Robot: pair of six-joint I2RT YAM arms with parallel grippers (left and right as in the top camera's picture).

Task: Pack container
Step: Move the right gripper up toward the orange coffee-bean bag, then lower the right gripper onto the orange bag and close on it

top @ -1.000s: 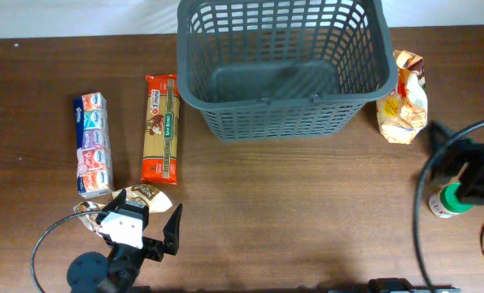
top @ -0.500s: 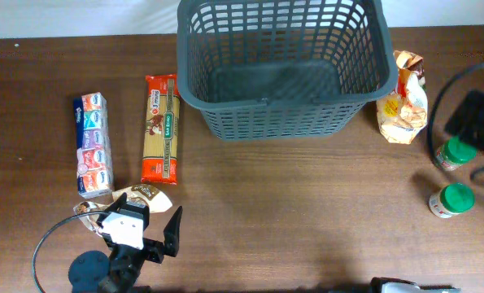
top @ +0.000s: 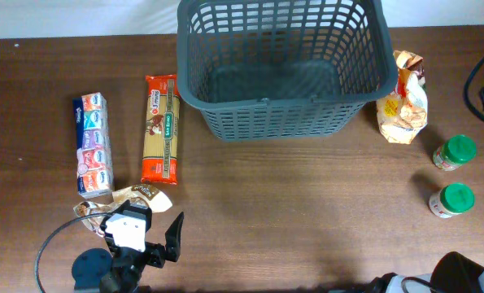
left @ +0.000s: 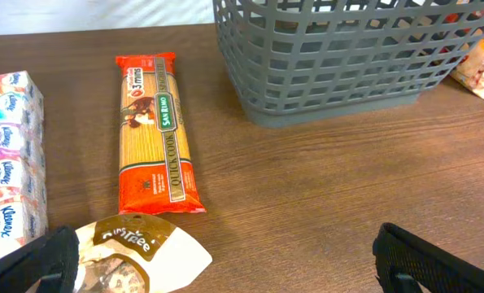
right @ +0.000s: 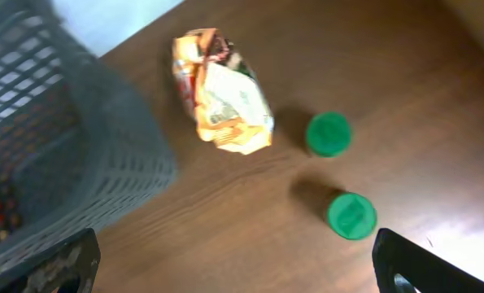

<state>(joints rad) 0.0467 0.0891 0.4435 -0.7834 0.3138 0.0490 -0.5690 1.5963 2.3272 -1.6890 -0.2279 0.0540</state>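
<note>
The container, a large dark grey slotted basket (top: 266, 102), stands at the back centre with nothing visible inside. It also shows in the left wrist view (left: 331, 73) and the right wrist view (right: 54, 163). My left gripper (left: 225, 268) is open and empty at the front left, well above the table (top: 136, 229), with a brown-and-white pouch (top: 142, 195) by its left finger. My right gripper (right: 237, 273) is open and empty, high above the right side. Only a bit of the right arm shows at the overhead view's right edge.
A tissue multipack (top: 93, 145) and a red spaghetti pack (top: 160, 129) lie at the left. An orange snack bag (top: 403, 99) lies right of the basket. Two green-lidded jars (top: 455, 151) (top: 451, 199) stand at the right.
My right arm has swung down and away from over the jars toward the right edge, uncovering both jars. My left gripper has shifted slightly toward the front edge.
</note>
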